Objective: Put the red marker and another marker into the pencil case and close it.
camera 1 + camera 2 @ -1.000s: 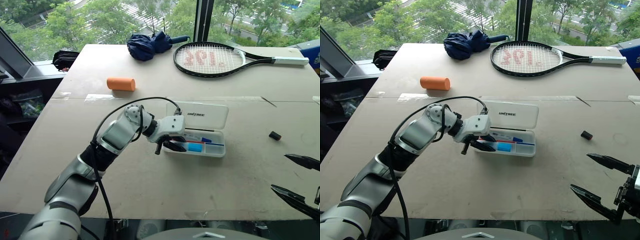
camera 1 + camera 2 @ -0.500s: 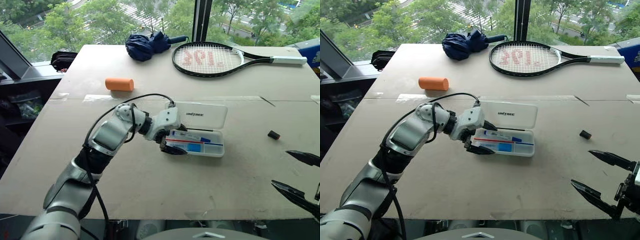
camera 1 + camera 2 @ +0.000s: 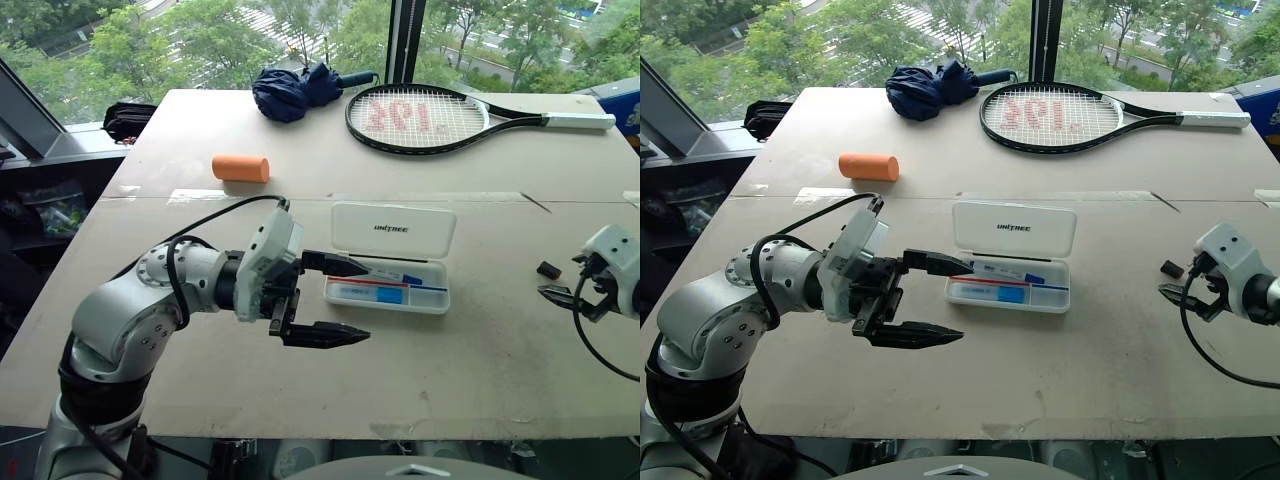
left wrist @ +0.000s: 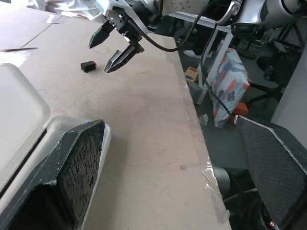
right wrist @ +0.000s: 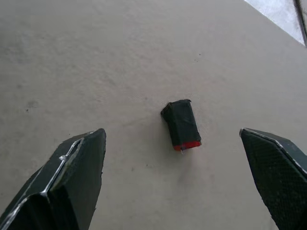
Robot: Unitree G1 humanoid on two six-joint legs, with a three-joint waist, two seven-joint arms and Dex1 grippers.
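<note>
Bright, even daylight from the windows (image 3: 200,40) beyond the table (image 3: 330,150); soft, faint shadows. Sharp head views, slightly washed-out foliage outside. Nearest fingers blurred in wrist views.

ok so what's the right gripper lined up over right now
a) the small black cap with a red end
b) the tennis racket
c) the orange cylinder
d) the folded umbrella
a: in the right wrist view the small black cap with its red end lies on the table between the open fingers of the right gripper.
</note>
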